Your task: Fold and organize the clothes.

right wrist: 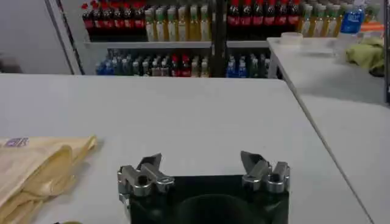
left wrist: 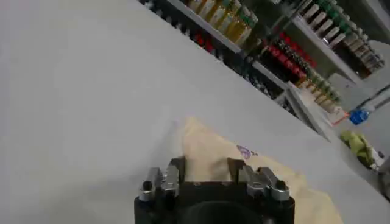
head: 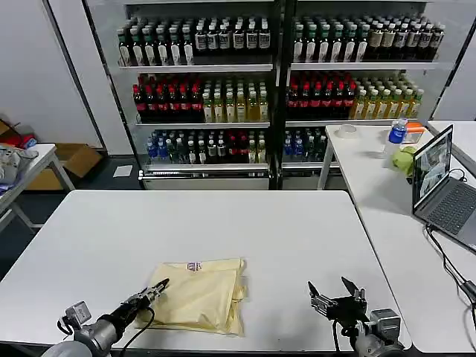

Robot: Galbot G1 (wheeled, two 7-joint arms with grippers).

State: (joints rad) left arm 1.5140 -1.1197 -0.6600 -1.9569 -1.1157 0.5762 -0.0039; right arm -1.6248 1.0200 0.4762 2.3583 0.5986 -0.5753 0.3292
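Observation:
The clothes (head: pixel 201 294) are one cream-yellow garment lying folded near the front edge of the white table (head: pixel 223 223). Its small white label (head: pixel 195 266) sits at the far edge. My left gripper (head: pixel 158 287) rests at the garment's left edge. In the left wrist view its fingers (left wrist: pixel 177 170) are closed on the fabric (left wrist: pixel 207 143); the label (left wrist: pixel 247 151) lies just beyond. My right gripper (head: pixel 332 288) waits open over bare table to the garment's right, with nothing between the fingertips (right wrist: pixel 204 164) and the garment (right wrist: pixel 36 167) off to one side.
A second white table (head: pixel 387 171) on the right carries a laptop (head: pixel 439 178), a water bottle (head: pixel 398 132) and a green cloth (head: pixel 405 160). Bottle shelves (head: pixel 245 74) stand behind. A side table with a greyish cloth pile (head: pixel 11 160) is at far left.

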